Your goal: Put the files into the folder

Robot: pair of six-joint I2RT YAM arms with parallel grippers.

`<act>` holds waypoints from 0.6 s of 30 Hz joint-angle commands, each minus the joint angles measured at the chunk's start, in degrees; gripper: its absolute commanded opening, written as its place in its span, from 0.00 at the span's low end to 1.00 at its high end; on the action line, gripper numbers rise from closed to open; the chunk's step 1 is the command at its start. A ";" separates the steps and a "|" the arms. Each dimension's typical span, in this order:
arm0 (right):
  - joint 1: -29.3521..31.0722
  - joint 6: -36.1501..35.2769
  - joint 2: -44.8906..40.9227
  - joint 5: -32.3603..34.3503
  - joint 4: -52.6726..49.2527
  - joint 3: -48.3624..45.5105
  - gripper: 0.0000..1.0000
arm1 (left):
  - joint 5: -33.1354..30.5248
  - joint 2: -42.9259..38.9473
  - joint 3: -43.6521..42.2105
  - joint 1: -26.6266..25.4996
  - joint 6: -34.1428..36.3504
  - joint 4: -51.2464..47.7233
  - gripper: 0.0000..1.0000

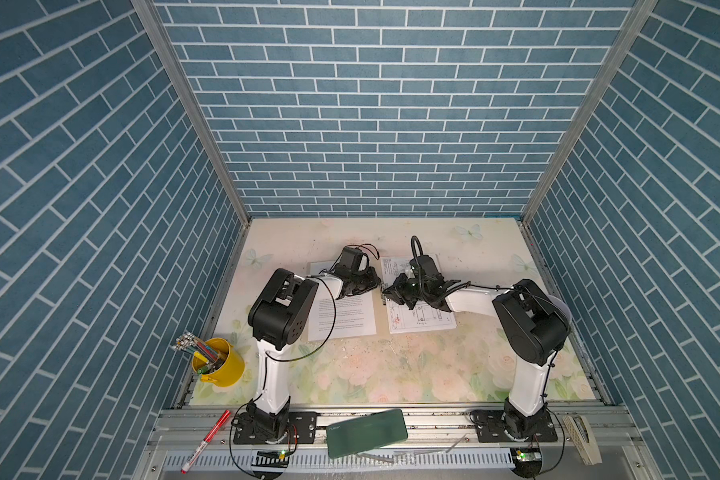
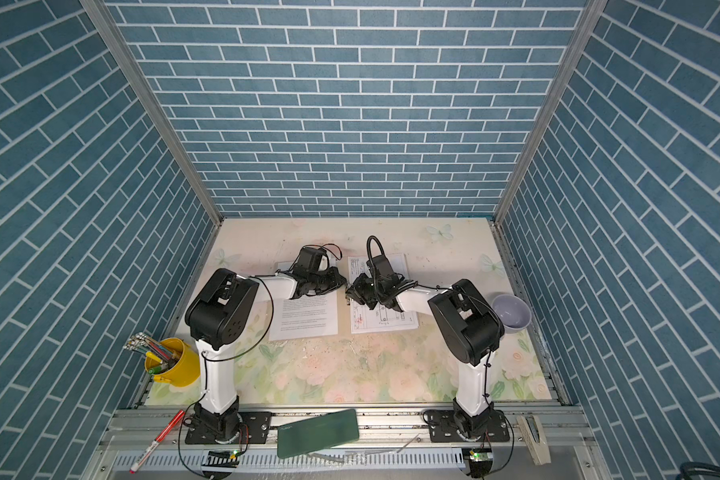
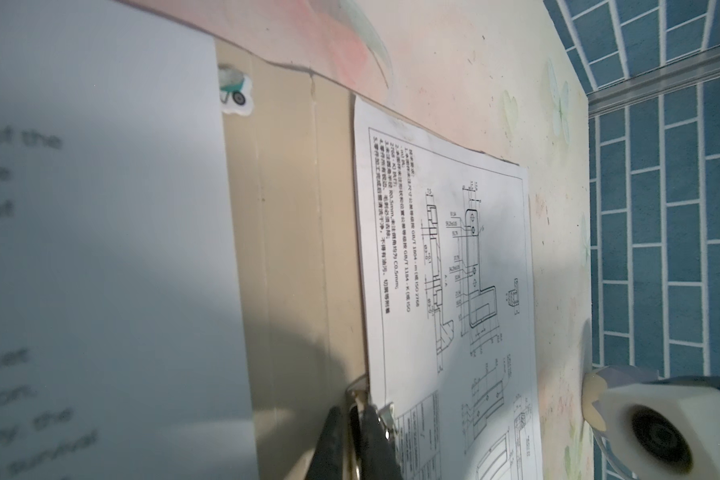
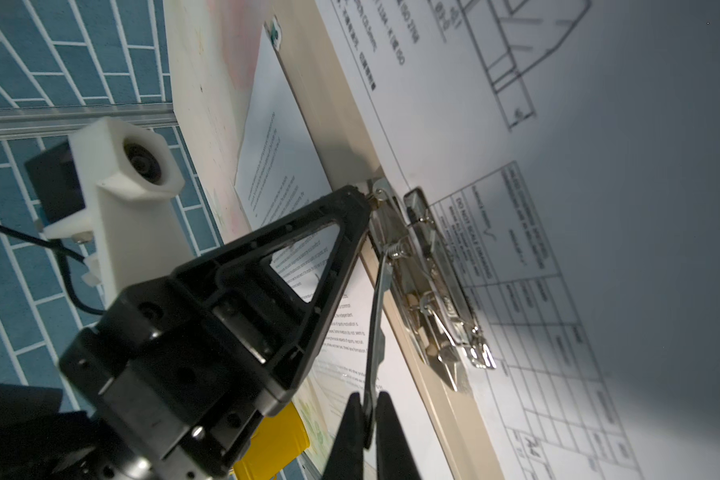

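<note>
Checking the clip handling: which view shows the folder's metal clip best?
The right wrist view: the whole metal clip lies close and sharp. The left wrist view catches only one end at its edge; in both top views the left gripper and right gripper mostly hide it.

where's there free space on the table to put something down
Bare: the table in front, between the sheets and the arm bases, and a back strip along the brick wall. Crowded: the middle, where left gripper and right gripper meet at the folder clip; yellow pen cup front left.
</note>
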 commanded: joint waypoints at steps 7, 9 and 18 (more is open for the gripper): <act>0.12 -3.29 -0.89 3.40 0.20 -7.24 0.10 | -1.20 1.44 -0.19 -0.06 1.39 -1.71 0.12; 0.08 -4.50 -0.44 4.11 0.32 -7.94 0.10 | -1.02 1.64 -0.04 -0.03 1.39 -1.64 0.12; -0.12 -6.20 3.44 4.35 3.17 -9.74 0.09 | 1.08 2.79 0.60 -0.04 1.34 -1.01 0.12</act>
